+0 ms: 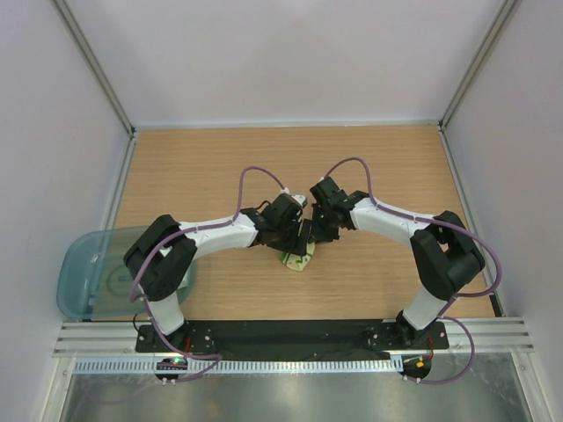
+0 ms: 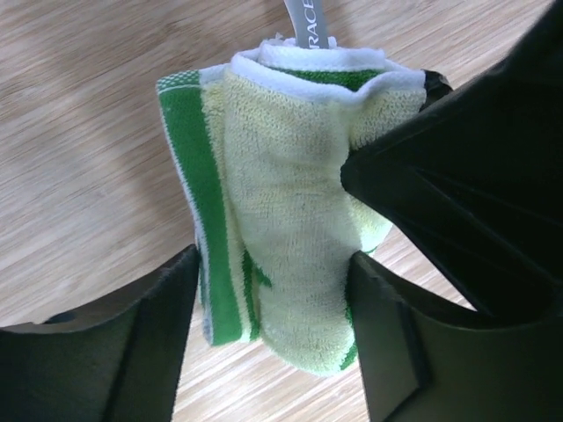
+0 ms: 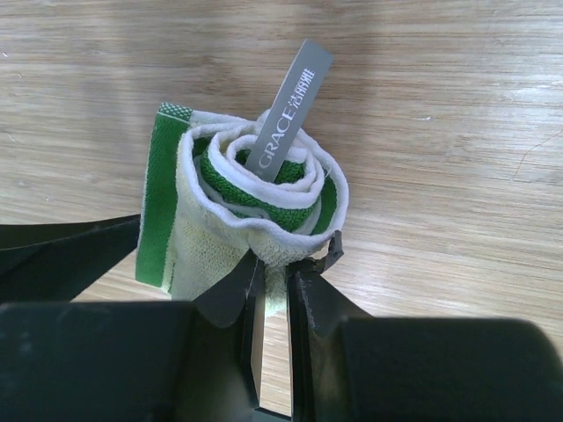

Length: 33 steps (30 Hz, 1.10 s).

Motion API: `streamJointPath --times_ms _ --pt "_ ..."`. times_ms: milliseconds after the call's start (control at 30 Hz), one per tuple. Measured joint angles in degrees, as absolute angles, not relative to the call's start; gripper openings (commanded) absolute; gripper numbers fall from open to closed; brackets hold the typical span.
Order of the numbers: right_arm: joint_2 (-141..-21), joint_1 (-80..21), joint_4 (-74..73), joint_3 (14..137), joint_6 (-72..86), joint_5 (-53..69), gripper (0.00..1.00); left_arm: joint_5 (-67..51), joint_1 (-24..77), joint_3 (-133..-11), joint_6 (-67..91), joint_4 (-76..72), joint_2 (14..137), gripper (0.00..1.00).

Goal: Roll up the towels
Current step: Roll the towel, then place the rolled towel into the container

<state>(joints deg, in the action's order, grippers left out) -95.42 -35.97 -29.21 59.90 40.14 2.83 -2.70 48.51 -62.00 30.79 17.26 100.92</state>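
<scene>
One of the towels [image 3: 255, 202], cream with green stripes, is wound into a tight roll with a grey label [image 3: 290, 110] sticking out of its centre. It hovers just over the wooden table [image 1: 220, 167], near the middle [image 1: 297, 260]. My right gripper [image 3: 273, 264] is shut on the roll's outer layer at its end. My left gripper [image 2: 271, 268] stands open around the roll's body [image 2: 281, 220], one finger [image 2: 158, 334] on each side, close to the cloth. Both grippers meet above the towel in the top view: the left gripper [image 1: 302, 236] and the right gripper [image 1: 322, 230].
A translucent teal-grey plastic bin [image 1: 92, 272] sits at the table's left edge beside the left arm's base. White walls enclose the table on three sides. A black mounting rail [image 1: 299, 334] runs along the near edge.
</scene>
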Motion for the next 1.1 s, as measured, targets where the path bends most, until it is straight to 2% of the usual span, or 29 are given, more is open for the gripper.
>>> streamJointPath --times_ms 33,100,133,200,233,267,333,467,633,767,900,1100 --pt "-95.42 -35.97 -29.21 59.92 40.16 2.79 0.08 -2.87 48.51 -62.00 30.79 16.91 101.27 0.57" --pt "-95.42 -35.94 -29.23 59.92 40.16 2.79 0.10 -3.68 48.58 -62.00 30.89 15.77 102.41 0.48" --pt "-95.42 -35.97 -29.26 59.92 40.14 2.76 0.12 -4.14 48.62 -62.00 30.96 15.14 102.96 0.34" --pt "-95.42 -36.01 -29.32 60.05 40.14 2.66 0.20 -4.73 48.64 -62.00 30.89 13.98 103.35 0.24" --pt "-95.42 -35.99 -29.52 60.29 40.14 2.55 0.25 -4.89 48.62 -61.98 30.89 13.54 103.35 0.14" --pt "-95.42 -35.94 -29.76 60.60 40.10 2.39 0.33 -4.99 48.62 -61.89 31.05 13.06 103.39 0.10" --pt "-95.42 -35.94 -30.50 61.08 39.72 2.20 0.40 -5.21 48.60 -61.65 30.96 12.19 103.39 0.00" --pt "-95.37 -35.81 -32.69 61.87 39.33 1.39 0.55 -5.78 48.56 -61.28 31.05 11.14 103.26 0.00" --pt "-94.48 -35.86 -36.49 64.16 39.03 -0.93 0.66 -5.34 47.99 -60.90 30.85 13.41 101.41 0.00" --pt "-91.00 -35.62 -38.33 67.55 38.15 -2.90 0.70 -3.79 46.85 -60.90 30.72 20.75 96.62 0.00" --pt "-86.26 -35.31 -38.92 71.22 37.26 -3.55 0.71 -1.21 44.23 -60.93 30.48 28.32 86.50 0.00" --pt "-84.49 -35.99 -36.51 71.72 36.21 3.16 0.71 5.37 39.40 -61.23 29.93 39.09 69.73 0.00"
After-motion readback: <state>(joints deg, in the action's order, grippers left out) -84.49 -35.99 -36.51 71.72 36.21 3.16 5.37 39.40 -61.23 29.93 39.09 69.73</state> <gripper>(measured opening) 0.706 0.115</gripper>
